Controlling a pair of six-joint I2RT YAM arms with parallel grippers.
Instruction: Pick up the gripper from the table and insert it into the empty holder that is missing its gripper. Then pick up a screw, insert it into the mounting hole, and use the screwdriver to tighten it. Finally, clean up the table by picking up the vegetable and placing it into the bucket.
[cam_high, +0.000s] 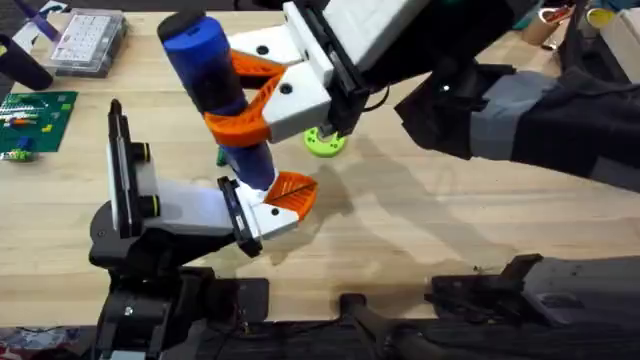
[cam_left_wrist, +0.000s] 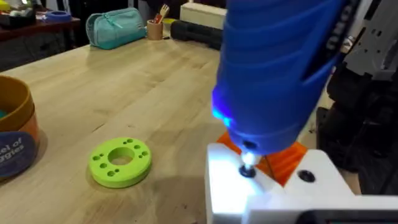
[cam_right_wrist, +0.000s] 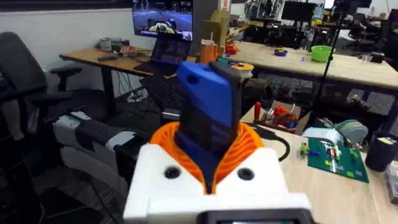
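left pincer (cam_high: 272, 203): raised, closed, empty | right pincer (cam_high: 262, 98): closed, seemingly higher up

Bright even light; the near screwdriver (cam_left_wrist: 273, 74) blurs, soft shadows.

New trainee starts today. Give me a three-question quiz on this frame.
1. True or false: the screwdriver lies flat on the table.
2. What colour is the ring with holes?
3. Which holds the screwdriver: A one gripper, B both, C neither?

Key: 1 false, it stands upright, held. 2 lime green. 3 A, only the right gripper holds it.
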